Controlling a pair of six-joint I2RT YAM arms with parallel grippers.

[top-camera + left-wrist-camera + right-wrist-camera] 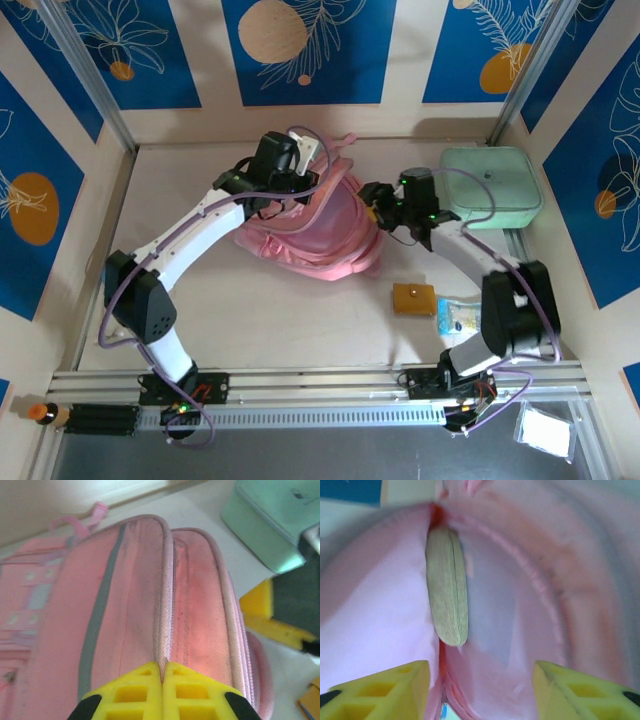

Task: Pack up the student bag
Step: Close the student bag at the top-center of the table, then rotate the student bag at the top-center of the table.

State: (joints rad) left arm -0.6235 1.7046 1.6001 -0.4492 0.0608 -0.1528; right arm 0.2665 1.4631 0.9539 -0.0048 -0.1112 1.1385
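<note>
The student bag [318, 238], a soft pink backpack, lies in the middle of the table with its mouth held open. My left gripper [298, 190] is at the bag's far rim, and in the left wrist view it [163, 672] is shut on the zipper edge of the bag [130, 605]. My right gripper [378, 202] is at the bag's right side. In the right wrist view it [485, 690] stands open, with nothing between its fingers, facing the pink lining [530, 605]. A flat grey-green oval case [447, 587] sits inside the bag.
A mint-green rounded case [490, 186] stands at the back right, also in the left wrist view [280, 515]. An orange-brown block [413, 298] and a blue-and-white packet [458, 318] lie near the right arm's base. Walls close in at the back and both sides.
</note>
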